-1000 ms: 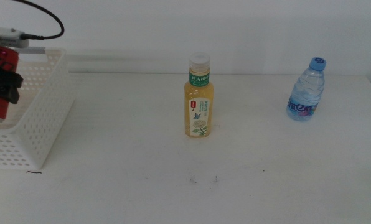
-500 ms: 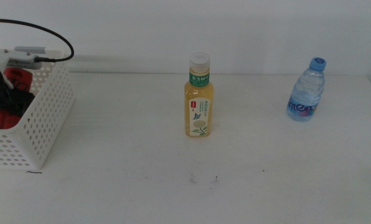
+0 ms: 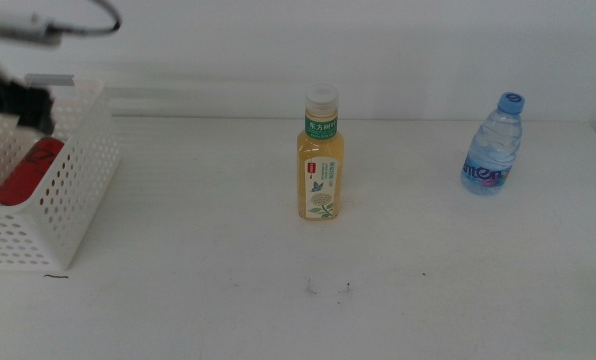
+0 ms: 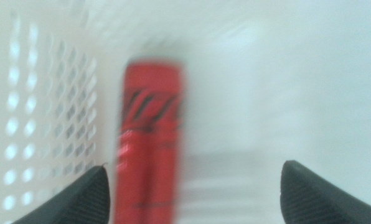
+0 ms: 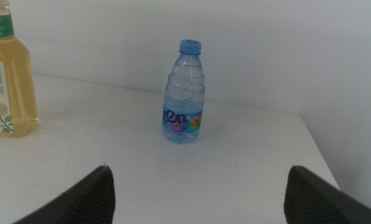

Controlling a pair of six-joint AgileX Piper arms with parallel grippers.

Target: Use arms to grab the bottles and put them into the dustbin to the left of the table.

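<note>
Can (image 3: 23, 170) is seen lying on its side inside the dustbin (image 3: 73, 195) at the table's (image 3: 208, 290) left end. Left gripper (image 3: 13, 103) is held above the bin, jaws spread apart and empty. Tea bottle (image 3: 320, 155) stands upright mid-table, water bottle (image 3: 494, 145) well to its right. Right gripper (image 5: 195, 202) is seen facing the water bottle, jaws apart.

A plain white wall (image 3: 398, 50) fills the view toward 12 o'clock, evenly lit and bare. A pale ledge (image 3: 198, 95) runs along its base, from 10 o'clock rightward.
</note>
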